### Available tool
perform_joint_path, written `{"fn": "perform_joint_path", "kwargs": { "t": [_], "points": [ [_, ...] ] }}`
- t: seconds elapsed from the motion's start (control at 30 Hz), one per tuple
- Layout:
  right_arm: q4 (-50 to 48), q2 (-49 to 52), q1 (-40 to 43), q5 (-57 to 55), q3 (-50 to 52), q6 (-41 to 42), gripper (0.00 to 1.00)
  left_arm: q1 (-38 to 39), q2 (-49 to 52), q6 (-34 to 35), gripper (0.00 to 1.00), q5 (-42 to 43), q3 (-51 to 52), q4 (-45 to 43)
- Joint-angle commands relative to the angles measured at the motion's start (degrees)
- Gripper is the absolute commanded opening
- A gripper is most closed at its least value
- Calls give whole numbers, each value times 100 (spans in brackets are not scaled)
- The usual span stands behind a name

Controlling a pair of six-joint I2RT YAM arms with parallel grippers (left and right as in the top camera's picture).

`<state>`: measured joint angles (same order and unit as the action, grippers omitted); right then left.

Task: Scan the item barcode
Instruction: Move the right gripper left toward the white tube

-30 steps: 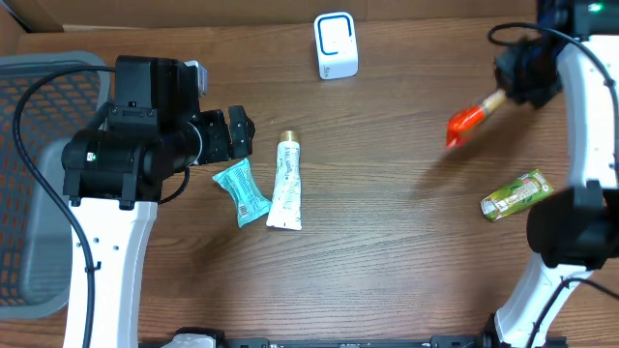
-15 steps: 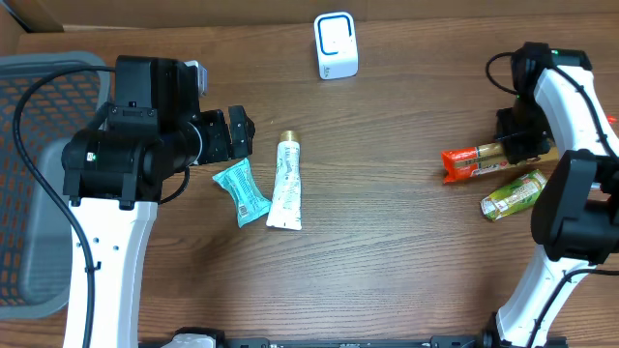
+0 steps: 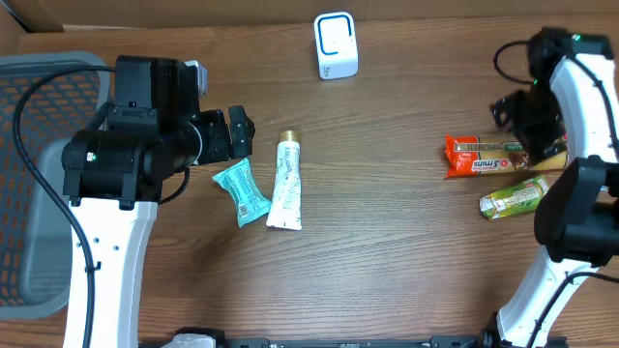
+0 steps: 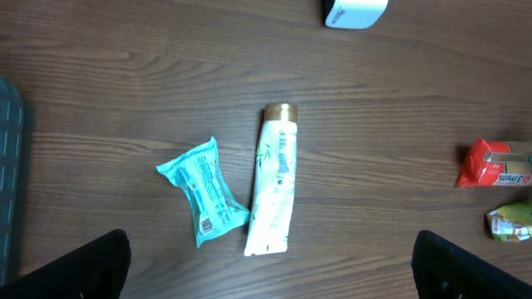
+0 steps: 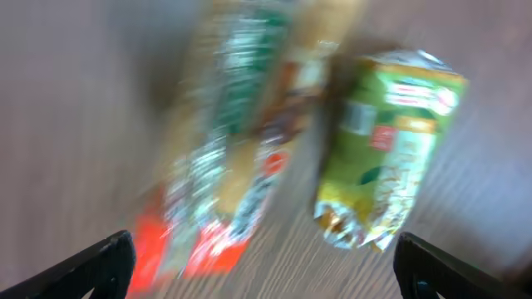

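Right gripper (image 3: 527,116): jaws are set wide apart with nothing between them. It is placed at the upper right of the overhead frame, just up-frame of the spaghetti packet and apart from it. Its fingers (image 5: 91,270) are seen at the lower corners of the wrist view.

Spaghetti packet (image 3: 484,157): clear wrapper with red ends, lying flat on the table (image 3: 387,251) at the right of the overhead frame, long axis across the frame, printed face up. It is judged light and thin, stiffened somewhat by its filling, with a slick wrapper liable to slide. It is best taken across the narrow width at mid-length, so that the crimped ends and any barcode are left uncovered. No barcode can be made out; the wrist view is blurred.

Green packet (image 3: 517,196): just below the spaghetti packet, tilted; judged soft and crinkly.

Scanner (image 3: 336,45): white, top centre, well apart from the spaghetti packet.

Tube (image 3: 286,184) and teal packet (image 3: 239,191): side by side, left of centre.

Left gripper (image 3: 238,131): jaws apart, empty, just up-frame of the teal packet.

Basket (image 3: 29,116): grey mesh, left edge.
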<state>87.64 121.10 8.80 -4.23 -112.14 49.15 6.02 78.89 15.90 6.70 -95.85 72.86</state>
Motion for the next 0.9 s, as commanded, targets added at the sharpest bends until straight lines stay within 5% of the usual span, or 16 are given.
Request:
{"fn": "perform_joint_path", "kwargs": {
  "t": [0.0, 0.33, 0.87],
  "points": [
    [114, -601, -234, 1086, -713, -1775, 99, 11, 31, -109, 99, 37, 2, 0],
    [472, -1207, -1453, 1565, -925, -2570, 100, 11, 31, -111, 99, 37, 2, -2],
    [-750, -1049, -2465, 1611, 741, -2664, 98, 11, 31, -111, 100, 37, 2, -2]
  ]
}}
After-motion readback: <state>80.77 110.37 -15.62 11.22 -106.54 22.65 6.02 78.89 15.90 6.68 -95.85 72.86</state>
